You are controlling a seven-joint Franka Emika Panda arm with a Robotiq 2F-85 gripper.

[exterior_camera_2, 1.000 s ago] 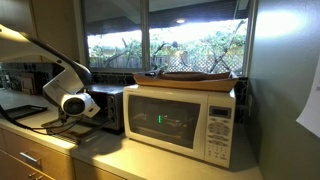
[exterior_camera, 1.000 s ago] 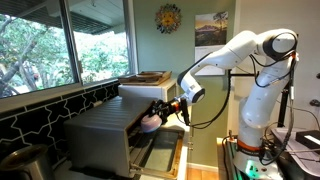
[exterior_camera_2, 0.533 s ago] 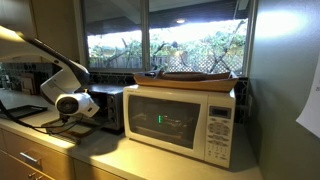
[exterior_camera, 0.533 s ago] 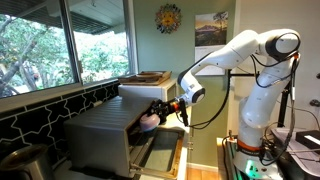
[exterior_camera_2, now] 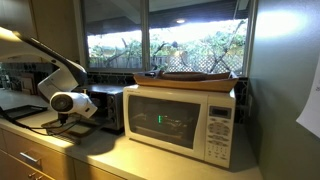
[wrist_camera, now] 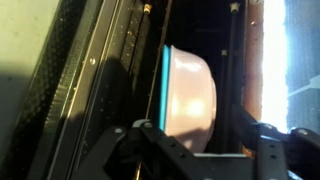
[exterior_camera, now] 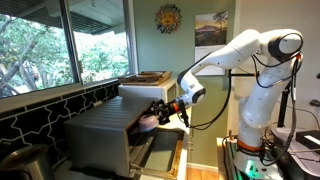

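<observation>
A pink bowl (wrist_camera: 190,95) with a teal rim lies on its side in the wrist view, resting on the rack inside the toaster oven (exterior_camera: 105,135). My gripper (wrist_camera: 203,138) is at the oven's mouth with its fingers (wrist_camera: 140,135) spread wide on either side of the bowl's near end. There is a dark gap between the bowl and the right finger. In an exterior view the gripper (exterior_camera: 160,112) reaches into the open oven, with the bowl (exterior_camera: 148,121) just ahead of it. From the opposite side only the wrist (exterior_camera_2: 70,103) shows, against the toaster oven (exterior_camera_2: 110,105).
The oven door (exterior_camera: 158,155) hangs open below the gripper. A white microwave (exterior_camera_2: 185,122) with a wooden tray (exterior_camera_2: 195,77) on top stands beside the oven. Windows and a dark tiled backsplash (exterior_camera: 40,110) run behind the counter (exterior_camera_2: 110,150).
The gripper's jaws have spread apart and let go of the bowl, which stays in the oven. The wrist has drawn back slightly from the oven.
</observation>
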